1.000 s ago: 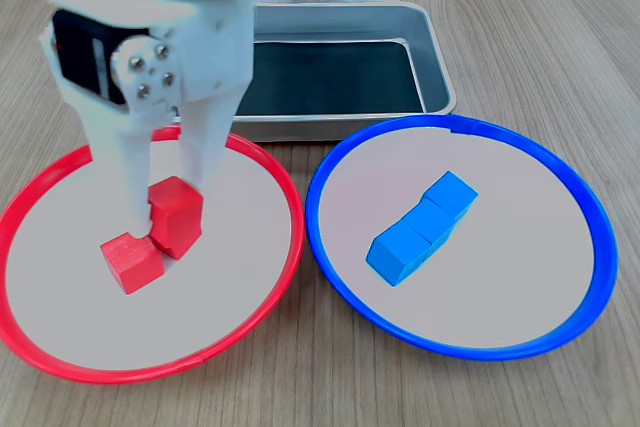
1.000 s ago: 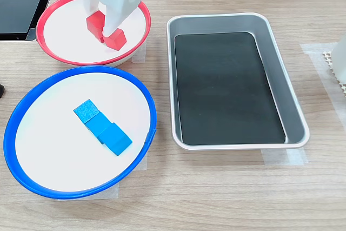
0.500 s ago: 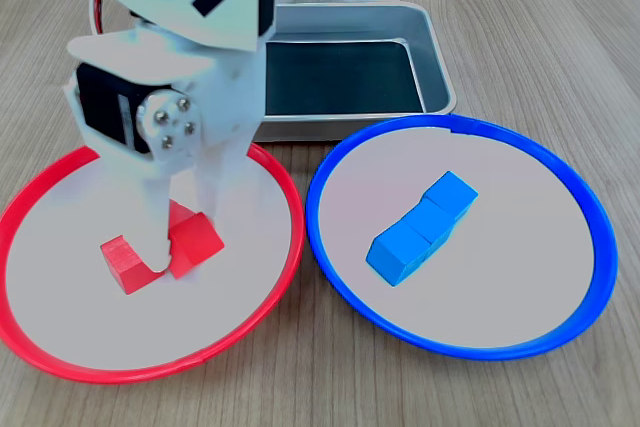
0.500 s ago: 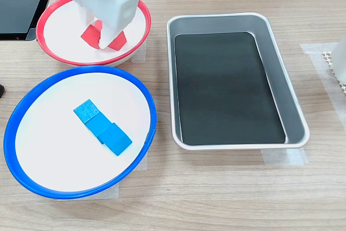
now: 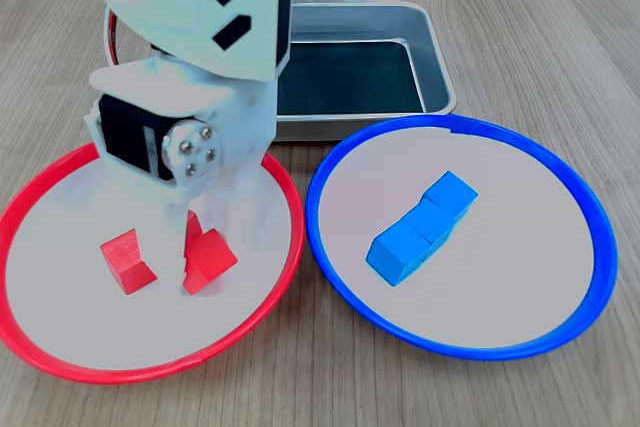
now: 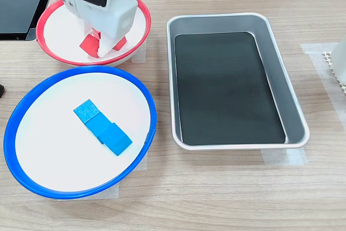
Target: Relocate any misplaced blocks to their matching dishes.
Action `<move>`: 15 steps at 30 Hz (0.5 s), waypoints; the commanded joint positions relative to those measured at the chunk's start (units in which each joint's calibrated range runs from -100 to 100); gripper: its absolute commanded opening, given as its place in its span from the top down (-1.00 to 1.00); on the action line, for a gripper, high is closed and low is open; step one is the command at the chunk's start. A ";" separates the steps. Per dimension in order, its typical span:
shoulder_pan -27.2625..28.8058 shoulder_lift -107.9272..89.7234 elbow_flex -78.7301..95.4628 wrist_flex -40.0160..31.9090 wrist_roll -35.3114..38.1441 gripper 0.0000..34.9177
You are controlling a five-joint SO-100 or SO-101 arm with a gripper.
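Red cube [image 5: 208, 259] tilted on edge under the gripper [image 5: 196, 247].

- Bright, even light in both exterior views; shadows are faint and soft.
- The white arm [image 5: 190, 67] up close looks overexposed and slightly soft.
- The bench's [image 6: 216, 187] wood grain stays crisp.

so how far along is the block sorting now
Sorting looks done: both red blocks lie in the red dish, the blue blocks in the blue dish. The gripper hangs over one red block; its grip is hidden. Only pulling away seems left.
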 commanded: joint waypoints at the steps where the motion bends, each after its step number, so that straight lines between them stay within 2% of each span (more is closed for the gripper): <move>1: -0.23 -0.11 -2.58 -0.93 0.44 0.98; 5: -0.04 -0.11 -2.76 -1.18 0.63 0.85; 8: 0.15 -0.11 -2.76 -0.69 0.83 0.61; 15: 0.62 -0.87 -3.13 2.04 1.32 0.20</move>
